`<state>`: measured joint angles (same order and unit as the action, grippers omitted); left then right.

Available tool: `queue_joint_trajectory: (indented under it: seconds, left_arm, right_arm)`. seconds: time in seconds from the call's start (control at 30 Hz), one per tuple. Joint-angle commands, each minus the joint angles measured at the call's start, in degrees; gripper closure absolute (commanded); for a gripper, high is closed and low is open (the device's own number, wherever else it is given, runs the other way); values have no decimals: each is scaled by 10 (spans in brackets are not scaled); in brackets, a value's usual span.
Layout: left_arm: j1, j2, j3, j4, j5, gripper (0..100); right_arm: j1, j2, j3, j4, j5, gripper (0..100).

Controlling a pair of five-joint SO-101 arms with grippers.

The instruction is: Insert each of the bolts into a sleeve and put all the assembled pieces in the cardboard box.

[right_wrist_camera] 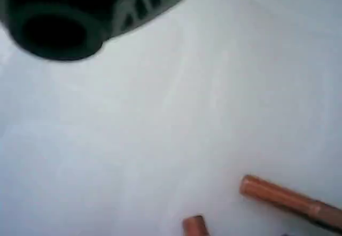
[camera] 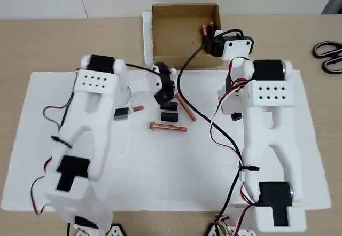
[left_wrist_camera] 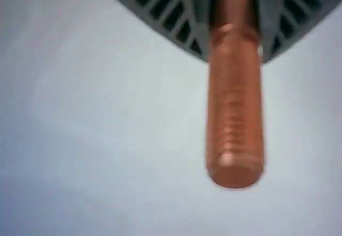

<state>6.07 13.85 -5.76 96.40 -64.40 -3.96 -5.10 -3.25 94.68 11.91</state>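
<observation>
My left gripper (left_wrist_camera: 234, 38) is pinched narrow on a held bolt (left_wrist_camera: 235, 118). The jaws clamp its smooth shank, and the threaded end sticks out free over the mat (left_wrist_camera: 80, 113). My right gripper (right_wrist_camera: 91, 4) grips a held sleeve (right_wrist_camera: 53, 30), which is black, with its open bore turned to the camera above the mat. Beyond it on the mat lie a far bolt (right_wrist_camera: 288, 199) and a bolt tip (right_wrist_camera: 195, 226), apart from each other. I cannot tell which loose bolts these are.

In the high view, the box (camera: 176, 41) stands at the mat's 12 o'clock edge. Copper pieces (camera: 207, 30) lie inside by its 3 o'clock wall, partly hidden by an arm part. At mid-mat two sleeves (camera: 170, 107) lie just beside each other, one at 12 o'clock of the other. A slanted bolt (camera: 186, 108) lies just at their 3 o'clock, running from 11 to 5. A level bolt (camera: 168, 126) lies just at their 6 o'clock, along the 9-to-3 line, with its head toward 9. A copper end (camera: 138, 108) pokes out from under the arm on the 9 o'clock side. It lies at 9 o'clock of the sleeves and apart from them, and I cannot tell whether it is my held bolt. Scissors (camera: 328, 54) lie on the table (camera: 53, 38), off the mat at 2 o'clock.
</observation>
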Motion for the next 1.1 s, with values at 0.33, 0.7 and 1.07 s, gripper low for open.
queue_joint_trajectory:
  seconds: [0.33, 0.7, 1.07]
  left_arm:
    - [6, 100, -60, -72, -110, 899]
    - [-4, 128, -126, -70, -34, 885]
    - [-34, 129, -305, 29, 489, 889]
  right_arm:
    - [4, -25, -30, 2, -10, 981]
    - [4, -25, -30, 0, -13, 981]
    - [3, -25, -30, -2, -15, 981]
